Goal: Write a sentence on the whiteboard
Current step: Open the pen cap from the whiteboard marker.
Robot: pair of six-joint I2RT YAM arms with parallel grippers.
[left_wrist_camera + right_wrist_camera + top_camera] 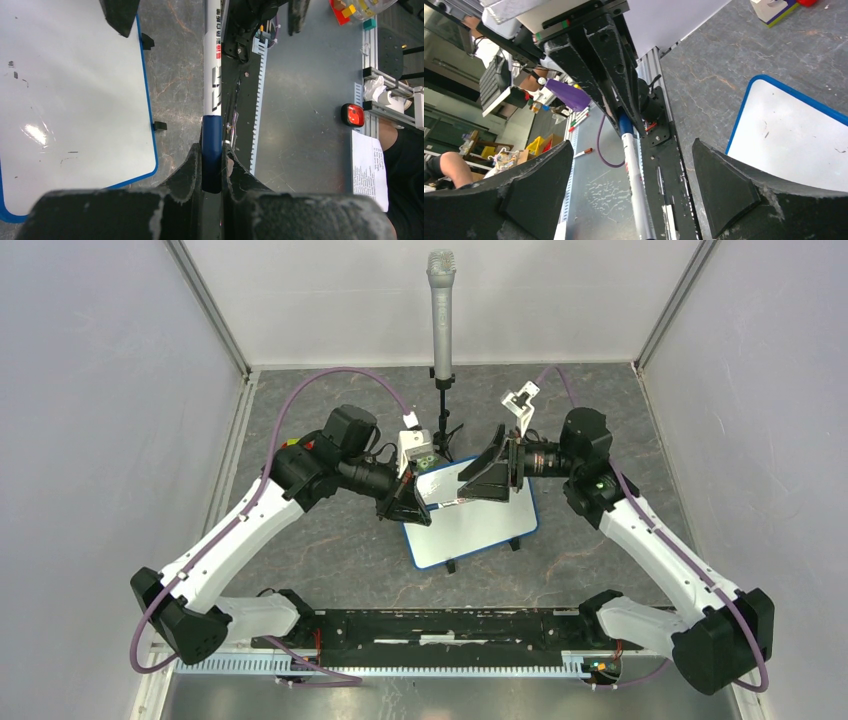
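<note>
The whiteboard (480,530) lies flat at mid-table, white with a thin blue edge. The sentence is out of view: the board (75,100) carries only a few faint dark specks. My left gripper (422,502) hangs over the board's left edge, shut on the blue end of a white marker (450,502). In the left wrist view the jaws (212,150) pinch that blue end while the marker (212,75) runs away from them. My right gripper (477,475) faces it, wide open, its fingers either side of the marker (636,185) without touching it.
A microphone (441,310) on a black stand rises just behind the board. A small white box (415,450) with coloured bits sits by the left wrist. Grey walls enclose the table on three sides. The black base rail (440,625) runs along the near edge.
</note>
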